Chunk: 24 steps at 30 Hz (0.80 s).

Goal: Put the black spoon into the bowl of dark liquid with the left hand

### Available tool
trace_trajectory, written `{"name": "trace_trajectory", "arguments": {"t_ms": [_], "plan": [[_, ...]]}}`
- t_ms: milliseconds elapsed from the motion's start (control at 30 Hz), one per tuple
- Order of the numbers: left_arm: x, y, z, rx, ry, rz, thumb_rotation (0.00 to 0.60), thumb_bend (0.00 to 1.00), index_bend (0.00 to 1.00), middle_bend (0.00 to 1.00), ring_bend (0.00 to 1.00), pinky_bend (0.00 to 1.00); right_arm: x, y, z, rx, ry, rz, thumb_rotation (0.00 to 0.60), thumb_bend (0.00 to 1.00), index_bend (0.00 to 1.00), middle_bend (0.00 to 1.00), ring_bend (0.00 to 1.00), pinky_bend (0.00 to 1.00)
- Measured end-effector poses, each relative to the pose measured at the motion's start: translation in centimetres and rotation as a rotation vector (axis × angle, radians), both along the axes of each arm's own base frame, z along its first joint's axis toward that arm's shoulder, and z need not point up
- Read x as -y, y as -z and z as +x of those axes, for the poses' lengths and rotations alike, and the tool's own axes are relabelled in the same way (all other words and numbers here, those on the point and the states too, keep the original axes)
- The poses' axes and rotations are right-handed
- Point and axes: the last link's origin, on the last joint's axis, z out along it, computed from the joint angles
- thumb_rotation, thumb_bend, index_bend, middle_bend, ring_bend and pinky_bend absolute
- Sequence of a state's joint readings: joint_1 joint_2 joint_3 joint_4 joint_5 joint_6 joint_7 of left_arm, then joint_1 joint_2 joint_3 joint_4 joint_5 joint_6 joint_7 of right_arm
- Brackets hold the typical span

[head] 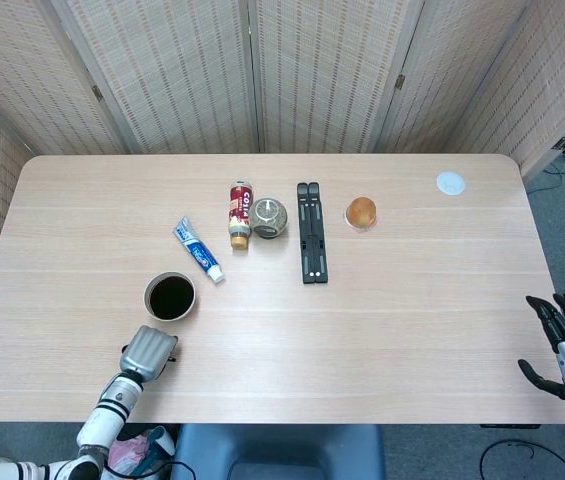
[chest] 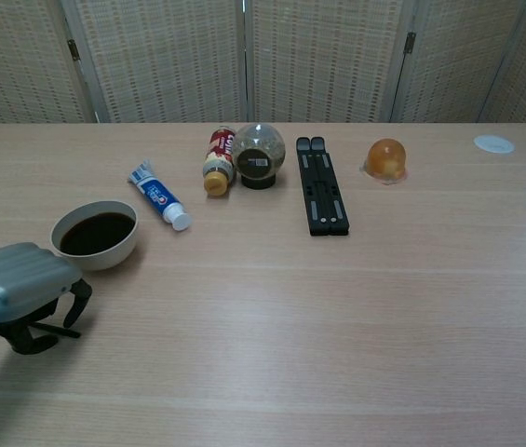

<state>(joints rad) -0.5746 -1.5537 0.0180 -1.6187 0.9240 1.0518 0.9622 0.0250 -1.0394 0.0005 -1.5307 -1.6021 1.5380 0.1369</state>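
Woodgrain table [head: 382, 300], round bowl [chest: 94, 235] (glossy liquid)

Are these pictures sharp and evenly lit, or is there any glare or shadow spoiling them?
Head view: sharp, soft even light, no glare on the table. Chest view: also sharp, and the left hand near the camera throws a soft shadow on the wood beneath it, where something thin and black shows; the bowl stays clear.
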Motion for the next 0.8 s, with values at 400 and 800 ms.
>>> {"name": "trace_trajectory", "arguments": {"t_ms": [400, 800], "plan": [[-0.18, 0.34, -0.06, -0.007, -0.007, -0.003, 0.600, 0.40, 0.53, 1.00, 0.88, 1.00, -0.18, -0.14, -0.15, 0.000, 0.004, -0.005, 0.600, 0.19, 0.02, 0.14, 0.05, 0.05], [0.04, 0.73, -0.12, -0.031, 0.002, -0.009, 0.600, 0.40, 0.54, 1.00, 0.88, 1.00, -0.30, -0.13, -0.30, 0.001, 0.008, -0.007, 0.600, 0.19, 0.02, 0.14, 0.05, 0.05]]}}
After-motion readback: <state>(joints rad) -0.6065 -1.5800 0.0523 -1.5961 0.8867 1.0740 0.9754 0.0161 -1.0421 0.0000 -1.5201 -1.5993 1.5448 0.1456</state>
